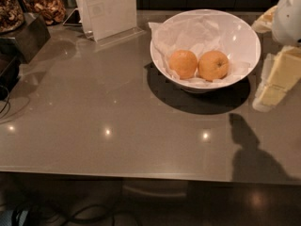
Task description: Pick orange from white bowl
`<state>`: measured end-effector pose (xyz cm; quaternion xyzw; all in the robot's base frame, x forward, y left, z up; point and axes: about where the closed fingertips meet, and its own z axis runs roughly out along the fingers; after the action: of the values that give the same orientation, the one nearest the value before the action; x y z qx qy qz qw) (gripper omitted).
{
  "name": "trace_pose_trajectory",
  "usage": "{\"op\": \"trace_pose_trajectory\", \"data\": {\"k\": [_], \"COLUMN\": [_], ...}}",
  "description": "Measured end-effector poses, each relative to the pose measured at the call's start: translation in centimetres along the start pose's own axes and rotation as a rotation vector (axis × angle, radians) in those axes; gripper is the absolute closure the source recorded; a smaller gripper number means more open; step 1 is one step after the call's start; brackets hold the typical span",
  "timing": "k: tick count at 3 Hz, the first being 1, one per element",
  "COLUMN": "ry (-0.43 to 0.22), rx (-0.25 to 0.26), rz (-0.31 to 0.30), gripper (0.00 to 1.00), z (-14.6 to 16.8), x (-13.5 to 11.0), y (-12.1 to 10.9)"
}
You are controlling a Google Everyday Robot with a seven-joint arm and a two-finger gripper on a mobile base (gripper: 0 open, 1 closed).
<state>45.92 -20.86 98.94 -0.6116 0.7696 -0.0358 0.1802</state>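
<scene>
The white bowl (244, 36), lined with crumpled white paper, stands on the grey table at the back right. Two fruits lie in it side by side. The orange (214, 65) is the right one, paler, with a small dimple. A deeper-orange fruit (183, 63) touches it on the left. My gripper (270, 91), with pale yellow fingers under a white arm part (288, 13), hangs at the right edge of the view. It is just right of the bowl's rim, above the table, and holds nothing that I can see.
A white sign in a clear stand (106, 8) stands at the back left of the bowl. Jars of dried food (44, 6) and a dark box (26, 36) are at the far left. Cables (4, 102) hang at the left edge. The table's front edge (141, 171) is near.
</scene>
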Motion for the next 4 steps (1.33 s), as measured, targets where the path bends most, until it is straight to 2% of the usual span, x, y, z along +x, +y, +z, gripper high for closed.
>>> {"op": "trace_pose_trajectory", "data": {"k": [1,2,3,4], "ry": [-0.093,-0.098,-0.13,-0.175], "rx": [0.054,0.059,0.064,0.014], "rz": [-0.004,-0.003,0.05,0.098], "gripper": [0.0,0.0,0.0,0.0], "z": [0.6,0.7,1.5,5.8], "x": [-2.8,-3.0,-2.2,-1.3], "y": [-6.0,-6.6,-7.7,-11.4]}}
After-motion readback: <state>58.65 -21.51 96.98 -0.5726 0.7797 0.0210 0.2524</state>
